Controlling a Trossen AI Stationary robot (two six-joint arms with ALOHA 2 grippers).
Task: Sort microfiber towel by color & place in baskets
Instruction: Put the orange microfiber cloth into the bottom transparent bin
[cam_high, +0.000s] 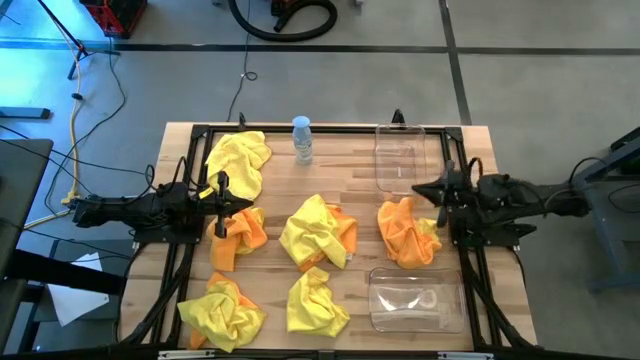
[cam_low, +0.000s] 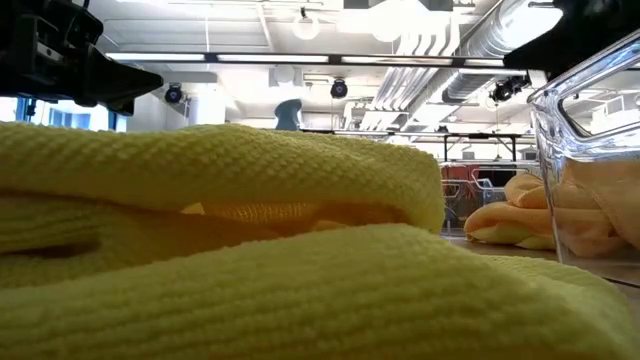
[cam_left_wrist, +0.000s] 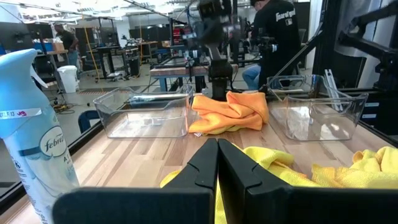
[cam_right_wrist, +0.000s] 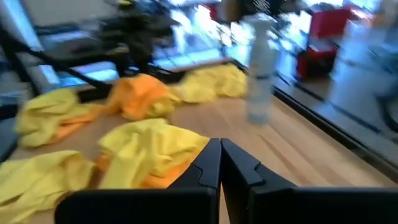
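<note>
While both baskets (cam_high: 400, 158) (cam_high: 408, 299) sit empty, I judge sorting unstarted. Left gripper (cam_high: 228, 196) and right gripper (cam_high: 428, 190) pressed together, holding nothing. Yellow and orange towels (cam_high: 318, 233) lie scattered on table (cam_high: 350, 165). Next: spread fingers, descend on nearest cloth.

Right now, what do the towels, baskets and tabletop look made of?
Towels: soft woven cloth, likely microfiber; the low view shows a fine looped texture, matte. Baskets: clear glossy plastic, see-through with highlights. Tabletop: light wood, visible plank seams and grain.
</note>
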